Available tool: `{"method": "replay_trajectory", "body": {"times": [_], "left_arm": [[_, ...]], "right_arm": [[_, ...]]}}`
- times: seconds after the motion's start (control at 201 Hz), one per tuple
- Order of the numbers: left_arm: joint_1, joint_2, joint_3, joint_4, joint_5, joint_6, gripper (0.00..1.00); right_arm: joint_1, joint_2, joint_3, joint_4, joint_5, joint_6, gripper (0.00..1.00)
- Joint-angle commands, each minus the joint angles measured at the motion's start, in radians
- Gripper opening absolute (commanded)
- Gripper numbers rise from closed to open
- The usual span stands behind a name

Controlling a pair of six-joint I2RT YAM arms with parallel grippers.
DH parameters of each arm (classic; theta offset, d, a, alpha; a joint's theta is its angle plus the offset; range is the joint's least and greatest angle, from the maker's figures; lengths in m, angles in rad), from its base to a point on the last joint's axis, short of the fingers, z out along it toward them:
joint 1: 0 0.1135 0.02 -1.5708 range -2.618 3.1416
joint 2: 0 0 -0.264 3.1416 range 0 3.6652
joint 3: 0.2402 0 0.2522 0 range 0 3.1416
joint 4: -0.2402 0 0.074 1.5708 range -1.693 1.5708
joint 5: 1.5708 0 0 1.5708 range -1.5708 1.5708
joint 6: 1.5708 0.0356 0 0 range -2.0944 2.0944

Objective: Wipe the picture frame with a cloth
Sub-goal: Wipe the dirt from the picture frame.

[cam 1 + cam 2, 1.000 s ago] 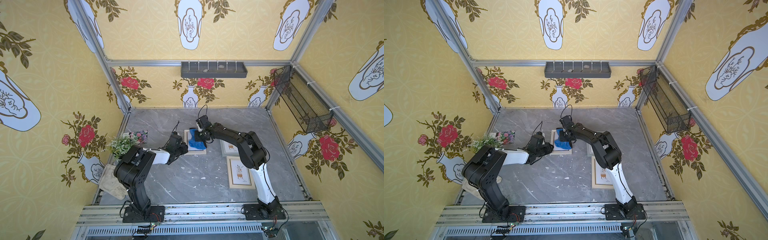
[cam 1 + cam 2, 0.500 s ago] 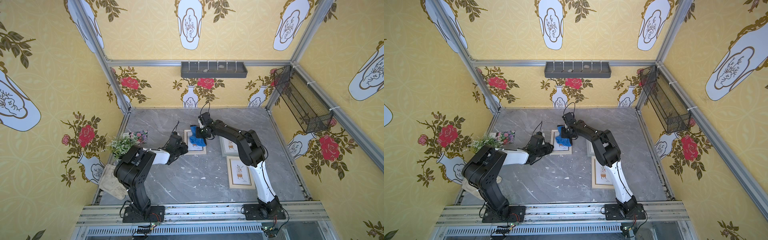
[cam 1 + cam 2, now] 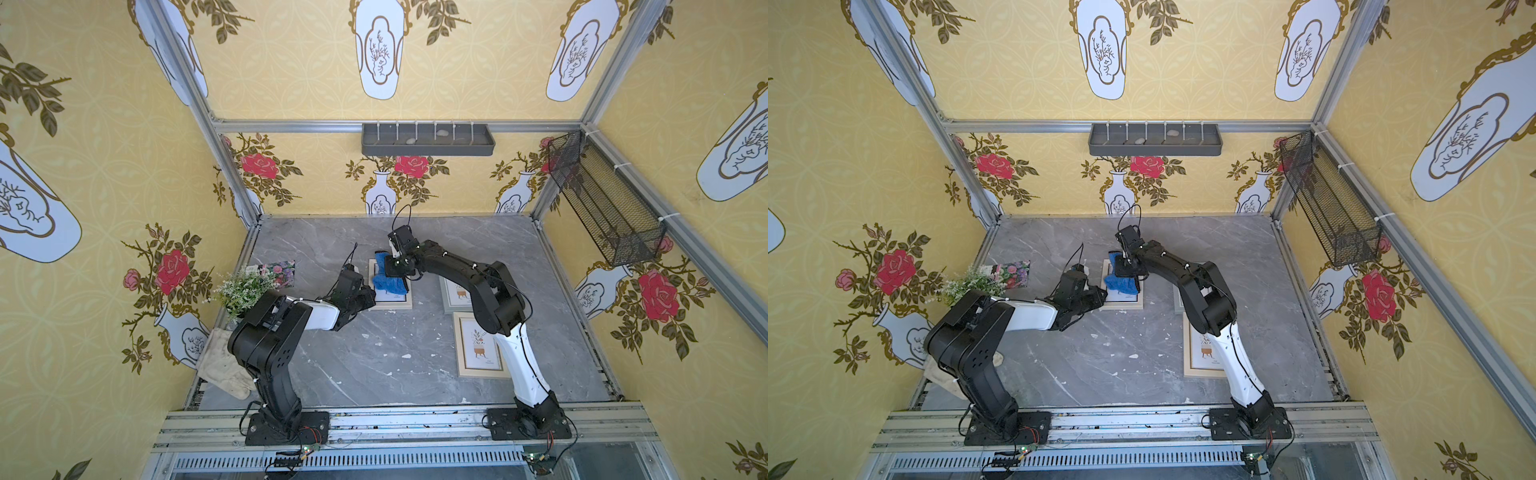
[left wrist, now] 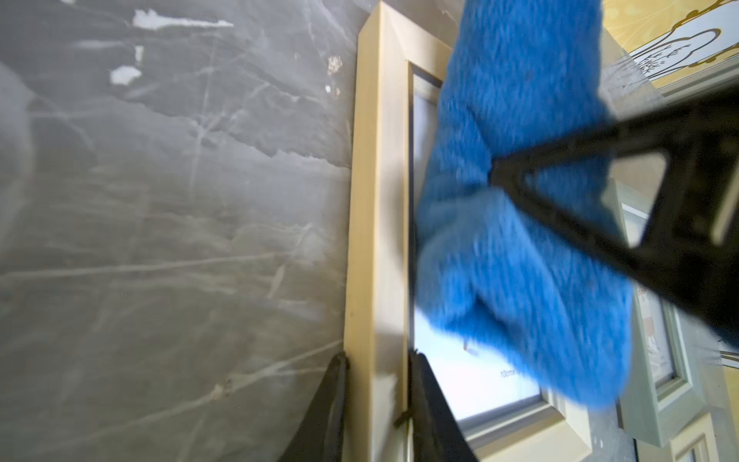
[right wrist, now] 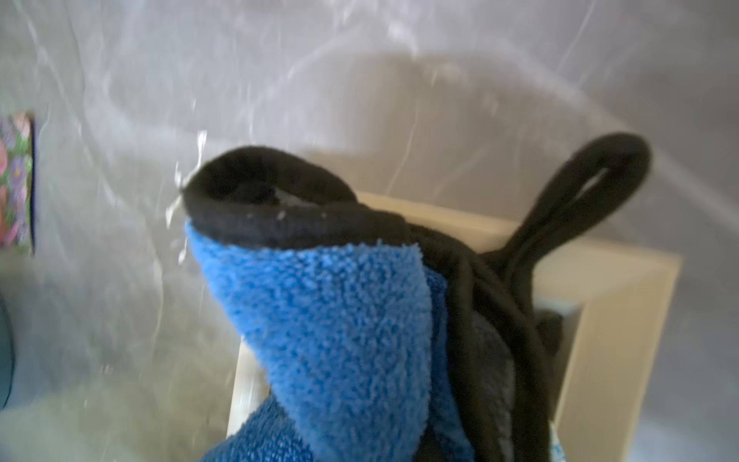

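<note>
The picture frame [image 3: 390,306], a pale wooden one, lay flat about the middle of the grey marbled tabletop [image 3: 374,365], seen in both top views. The left end effector [image 3: 368,297] had come in from the left at the frame's near-left corner. In the left wrist view its two fingers [image 4: 339,370] stood on either side of the frame's left rail [image 4: 376,200], clamped on it.

The blue cloth [image 3: 386,283] sat bunched on the frame's glass, covering most of the far part of the picture. The right end effector [image 3: 395,272] pointed down over it from the far side, jaws together on the bunched fabric. In the left wrist view one of its black fingers [image 4: 688,192] pressed into the plush. The right wrist view showed the cloth's black edge trim [image 5: 288,224] and black loop [image 5: 580,200] standing up over the frame's corner [image 5: 620,320].

Just right of this frame lay a grey-green frame [image 3: 451,299], partly under the right arm. A second wooden frame [image 3: 478,353] lay nearer. At the left edge stood a small plant [image 3: 243,289], with a flowered card [image 3: 279,272] beyond it and an off-white glove [image 3: 224,370] nearer.
</note>
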Motion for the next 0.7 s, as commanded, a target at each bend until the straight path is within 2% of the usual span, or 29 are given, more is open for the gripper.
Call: {"method": "replay_trajectory", "body": {"times": [0.0, 0.1, 0.338, 0.488, 0.692], "left_arm": [[0.002, 0.029, -0.041, -0.435, -0.039, 0.0, 0.18], [0.003, 0.027, -0.044, -0.438, -0.043, -0.005, 0.18], [0.003, 0.036, -0.019, -0.454, -0.052, 0.002, 0.18], [0.004, 0.034, 0.001, -0.468, -0.053, 0.008, 0.18], [0.004, 0.029, 0.008, -0.47, -0.039, 0.015, 0.18]], "right_arm": [[0.001, 0.066, 0.105, -0.061, 0.04, -0.038, 0.1], [-0.014, 0.069, 0.108, -0.094, 0.086, -0.052, 0.1], [-0.047, -0.111, -0.118, -0.089, 0.192, -0.053, 0.1], [0.002, -0.2, -0.203, -0.067, 0.181, -0.051, 0.1], [0.084, -0.196, -0.274, -0.053, 0.118, -0.017, 0.09]]}}
